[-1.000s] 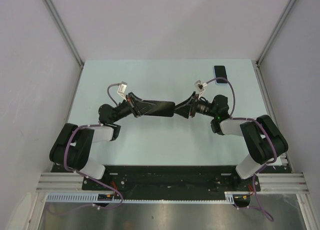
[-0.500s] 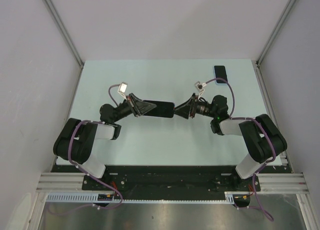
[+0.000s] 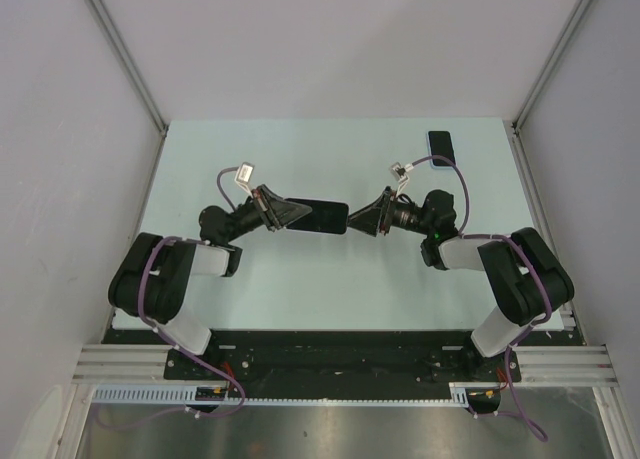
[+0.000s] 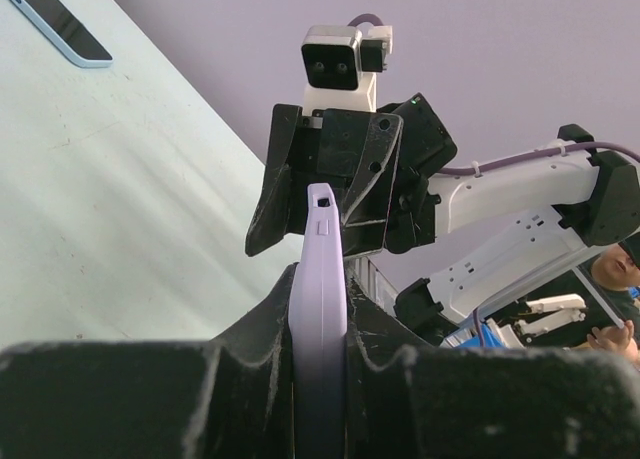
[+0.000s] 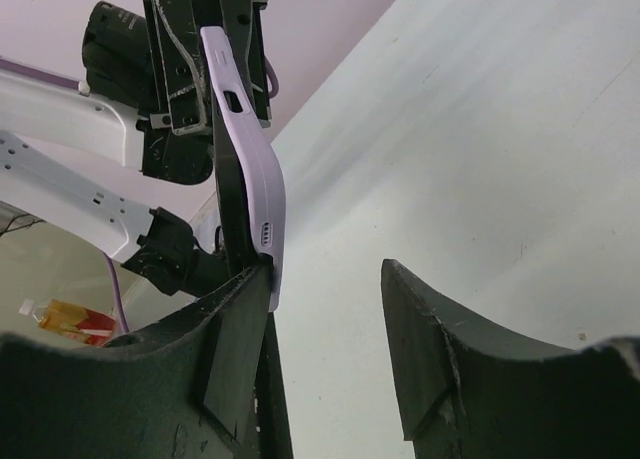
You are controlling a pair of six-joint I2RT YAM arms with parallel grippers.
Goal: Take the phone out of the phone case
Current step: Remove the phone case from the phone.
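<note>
Top: left pincer (image 3: 290, 215) clamped on one end of the phone case (image 3: 322, 217), held off the worktop (image 3: 300, 279); right pincer (image 3: 358, 220) at its other end, blue-edged phone (image 3: 441, 146) lying flat well beyond that pincer. Left wrist: lavender case edge-on, pinched between both fingers. Right wrist: pincer spread, case end against one finger (image 5: 232, 359), the other clear of it.

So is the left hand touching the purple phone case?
Touching. The left wrist view shows the left hand pinching the purple rubbery phone case between both fingers, with no gap.
</note>
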